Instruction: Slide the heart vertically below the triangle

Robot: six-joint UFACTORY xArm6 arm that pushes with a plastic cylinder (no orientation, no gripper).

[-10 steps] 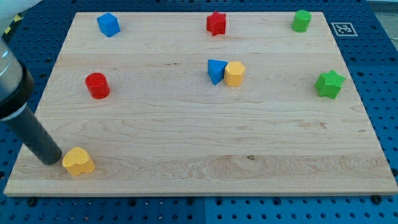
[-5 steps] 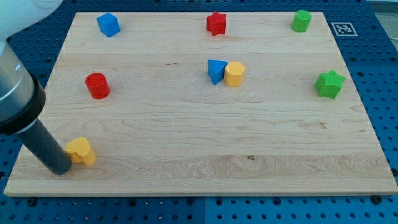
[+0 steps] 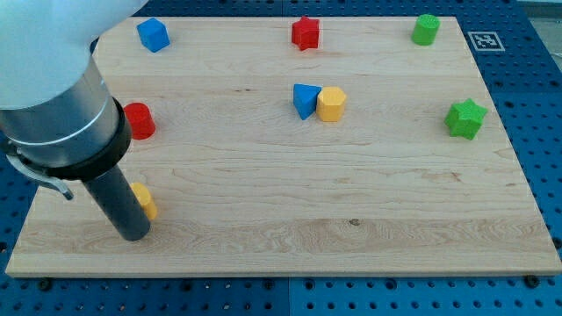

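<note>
My tip [image 3: 133, 235] sits low on the view's left of the counter [image 3: 290, 175], pressed against the left side of the yellow heart [image 3: 145, 200]. The tool is a plain dark rod with nothing to open or shut; it holds nothing and only touches that one block. The rod and the wide grey arm above it cover most of the heart, so only its right-hand edge shows, and its shape can hardly be made out from what is left.

Just above the heart, near the left edge, the red cylinder [image 3: 140, 120] peeks out from behind the arm, partly hidden. It stands apart from the heart.

Further toward the middle of the counter, well apart from my tip, is the blue triangle [image 3: 304, 100]. It is touching the yellow block [image 3: 331, 104] on its right side; that one looks like a short many-sided column. The heart lies far to the left of the triangle and lower down the view.

Along the view's top edge are the blue block [image 3: 153, 34] at the left, the red star [image 3: 305, 32] near the middle, and the green cylinder [image 3: 426, 29] toward the right. The green star [image 3: 465, 118] stands alone near the right edge.
</note>
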